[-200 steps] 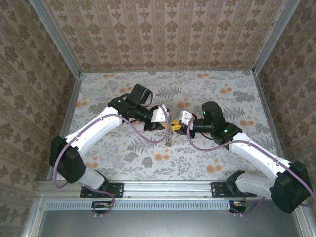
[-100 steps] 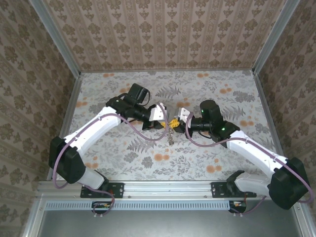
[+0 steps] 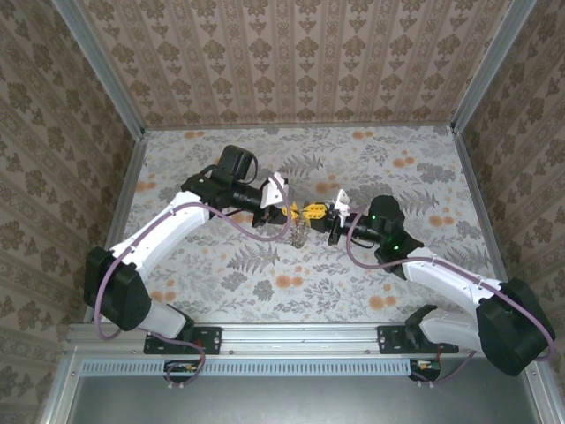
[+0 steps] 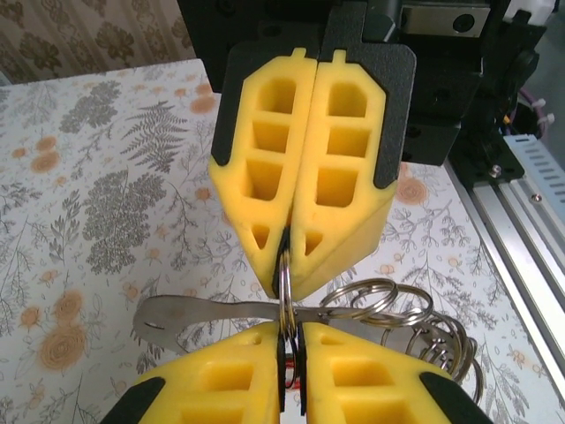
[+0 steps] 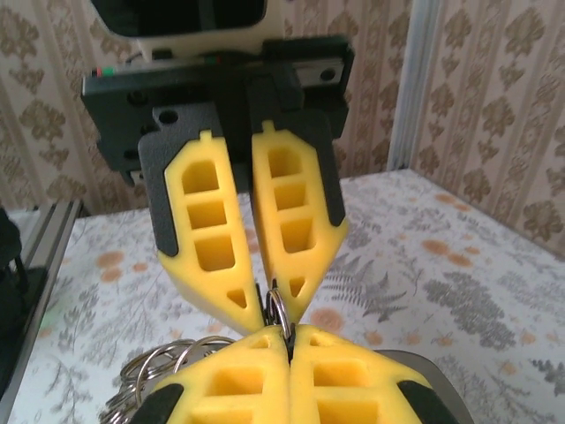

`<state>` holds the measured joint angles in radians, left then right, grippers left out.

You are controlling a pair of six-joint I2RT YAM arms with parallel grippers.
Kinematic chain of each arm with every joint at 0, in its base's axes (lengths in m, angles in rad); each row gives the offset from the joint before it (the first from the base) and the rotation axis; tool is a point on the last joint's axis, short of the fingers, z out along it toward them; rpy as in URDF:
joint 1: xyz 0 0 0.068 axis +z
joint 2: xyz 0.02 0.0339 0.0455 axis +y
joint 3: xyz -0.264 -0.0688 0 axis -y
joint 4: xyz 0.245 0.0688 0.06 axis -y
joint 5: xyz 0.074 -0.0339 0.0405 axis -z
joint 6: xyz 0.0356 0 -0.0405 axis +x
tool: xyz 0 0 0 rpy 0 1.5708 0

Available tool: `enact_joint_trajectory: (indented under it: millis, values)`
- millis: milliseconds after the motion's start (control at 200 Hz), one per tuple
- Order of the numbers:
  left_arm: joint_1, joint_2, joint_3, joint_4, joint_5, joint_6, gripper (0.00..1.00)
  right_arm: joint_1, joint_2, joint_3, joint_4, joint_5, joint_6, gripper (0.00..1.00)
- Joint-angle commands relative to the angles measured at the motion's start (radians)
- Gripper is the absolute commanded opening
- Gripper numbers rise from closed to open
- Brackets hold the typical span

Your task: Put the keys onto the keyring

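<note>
My left gripper (image 4: 290,346) is slightly open around the keyring (image 4: 285,287), nose to nose with the right gripper (image 4: 287,261) pinching that same ring, smaller rings (image 4: 388,309) dangling beneath, above mid-table (image 3: 265,291).

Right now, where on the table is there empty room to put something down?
Bare table lies along the back wall, corner to corner, and at the front between the left arm and right arm, by the rail. The middle is crowded: the left end effector and right end effector meet there, only the right one pinching the keyring.
</note>
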<state>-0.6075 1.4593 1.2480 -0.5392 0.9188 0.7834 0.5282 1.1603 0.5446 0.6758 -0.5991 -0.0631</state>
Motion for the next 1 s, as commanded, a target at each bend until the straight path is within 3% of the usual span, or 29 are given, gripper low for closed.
enact_joint_trajectory:
  millis: [0, 175, 255, 280, 380, 475, 625, 800, 995]
  values:
    - [0.004, 0.0, -0.017, 0.002, 0.08, -0.038, 0.15, -0.005, -0.023, -0.009, 0.237, 0.069, 0.09, 0.0]
    - [0.011, 0.001, -0.024, 0.072, 0.099, -0.116, 0.15, 0.001, 0.008, -0.006, 0.237, 0.025, 0.091, 0.0]
    - [0.014, -0.002, -0.016, 0.081, 0.086, -0.138, 0.05, 0.004, 0.01, 0.006, 0.181, -0.001, 0.064, 0.0]
    - [0.015, -0.002, -0.01, 0.079, 0.074, -0.145, 0.0, 0.004, 0.008, 0.013, 0.137, -0.014, 0.047, 0.0]
    - [0.018, -0.01, 0.01, 0.037, 0.002, -0.14, 0.0, 0.006, -0.024, 0.078, -0.162, -0.066, -0.119, 0.0]
    - [0.017, -0.028, 0.015, 0.003, -0.064, -0.117, 0.0, 0.007, -0.049, 0.139, -0.419, -0.067, -0.271, 0.07]
    - [0.007, -0.05, 0.017, -0.035, -0.117, -0.061, 0.0, 0.007, -0.038, 0.213, -0.617, -0.08, -0.341, 0.2]
    - [-0.036, -0.047, 0.025, -0.088, -0.189, 0.019, 0.0, 0.007, 0.021, 0.299, -0.726, -0.089, -0.331, 0.24]
    - [-0.057, -0.044, 0.023, -0.083, -0.204, 0.024, 0.0, 0.019, 0.076, 0.331, -0.72, -0.091, -0.268, 0.27]
